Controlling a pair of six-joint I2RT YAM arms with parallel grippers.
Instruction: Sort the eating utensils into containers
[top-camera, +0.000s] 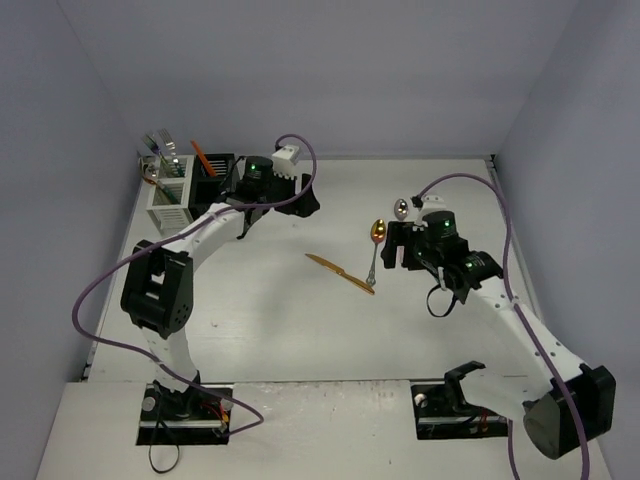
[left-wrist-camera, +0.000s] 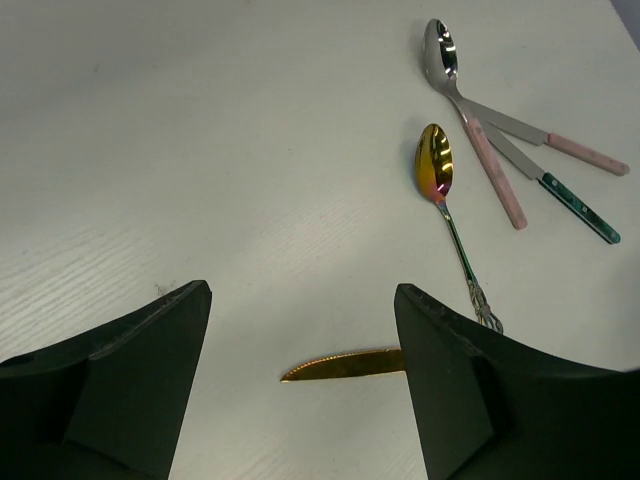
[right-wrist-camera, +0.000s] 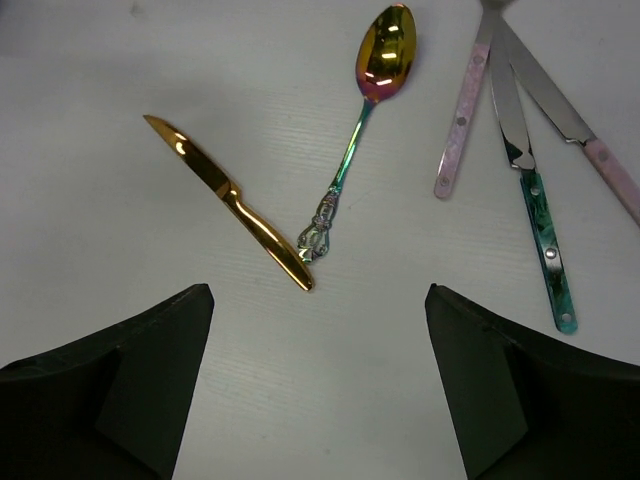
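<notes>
From above, the white caddy (top-camera: 170, 200) and the black caddy (top-camera: 215, 172) stand side by side at ten o'clock on the counter (top-camera: 290, 330), with silver pieces and an orange-red stick standing in them. The left gripper (top-camera: 262, 200) hangs just beside the black caddy, at its three o'clock. The right gripper (top-camera: 396, 250) hovers over loose cutlery toward three o'clock. A gold knife (top-camera: 340, 272) and a gold spoon (top-camera: 376, 240) lie there, meeting near their handle ends.

The left wrist view shows its fingers (left-wrist-camera: 130, 380) spread apart with nothing between them. The knife's blade tip shows at six o'clock, the spoon at two.

In the right wrist view the fingers (right-wrist-camera: 510, 390) also stand wide and empty. The gold knife lies at eleven o'clock, the gold spoon at twelve. A pink-handled spoon (right-wrist-camera: 460, 120), a teal-handled knife (right-wrist-camera: 540, 230) and a pink-handled knife (right-wrist-camera: 600, 160) lie at one to two o'clock.

The step in hand looks like picking the next piece with the right arm. That calls for centring the fingers across one handle, lowering to the counter, and closing on that piece alone.
</notes>
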